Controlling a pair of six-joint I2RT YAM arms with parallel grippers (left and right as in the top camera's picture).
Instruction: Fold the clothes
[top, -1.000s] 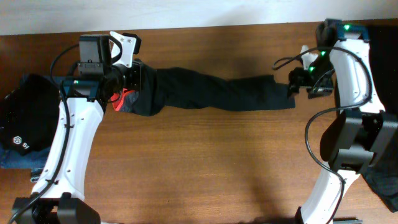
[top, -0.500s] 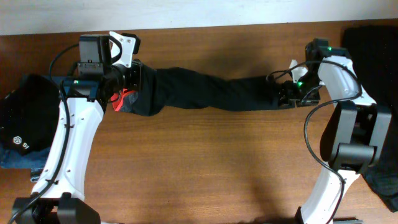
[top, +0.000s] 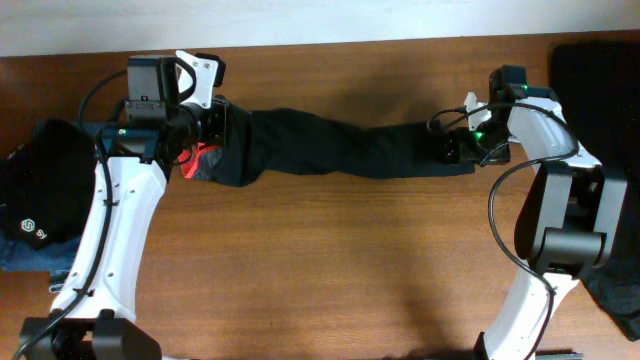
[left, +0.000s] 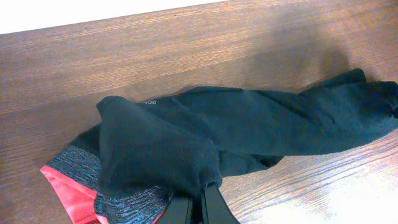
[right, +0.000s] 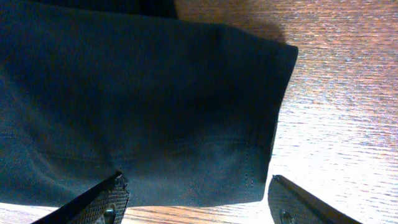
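Note:
Long black trousers lie stretched across the far part of the table, with the red-orange and grey waistband at the left end. My left gripper is shut on the black cloth near the waistband, fingers pinching a fold. My right gripper is open, its fingers straddling the hemmed leg end on the right. A black garment lies over blue denim jeans at the left edge.
More dark cloth lies at the far right behind my right arm, and a piece at the lower right. The wooden table stretches in front of the trousers.
My right gripper has come left and down from beyond the trouser leg's end onto the hem. The left arm and waistband have not moved.

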